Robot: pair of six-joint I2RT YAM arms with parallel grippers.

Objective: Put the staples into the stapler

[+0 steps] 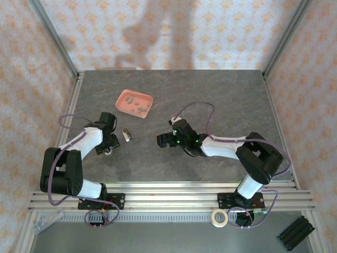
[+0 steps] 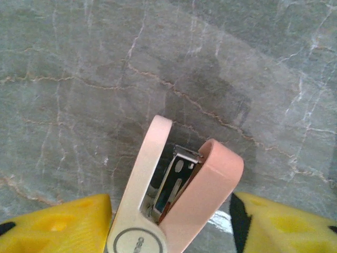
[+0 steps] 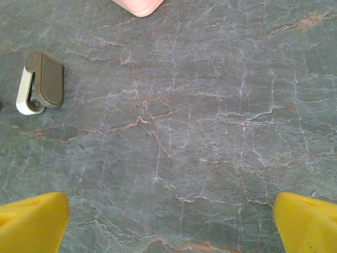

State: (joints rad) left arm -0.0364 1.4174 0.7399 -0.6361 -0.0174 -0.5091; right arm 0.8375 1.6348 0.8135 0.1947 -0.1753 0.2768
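Observation:
The stapler [image 2: 181,203] is a small pale-pink and white one lying on the grey stone table, hinged open so its silvery channel shows. My left gripper [image 2: 171,224] straddles it: the left yellow finger [image 2: 63,226] is at its white side, and the right finger [image 2: 284,224] stands a little off its pink side. From above, a second, brown and white stapler [image 1: 127,136] lies just right of the left gripper [image 1: 117,140]. The staples [image 1: 138,106] are small grey clumps in the salmon-pink tray [image 1: 124,96]. My right gripper [image 1: 160,140] is open over bare table, with the brown and white stapler [image 3: 39,83] far to its upper left.
The tray stands behind the stapler, left of centre; one corner of the tray [image 3: 138,5] shows in the right wrist view. A tape roll [image 1: 219,217], a black strip [image 1: 295,233] and a clear plastic piece [image 1: 47,220] lie below the front rail. Patterned walls enclose the table.

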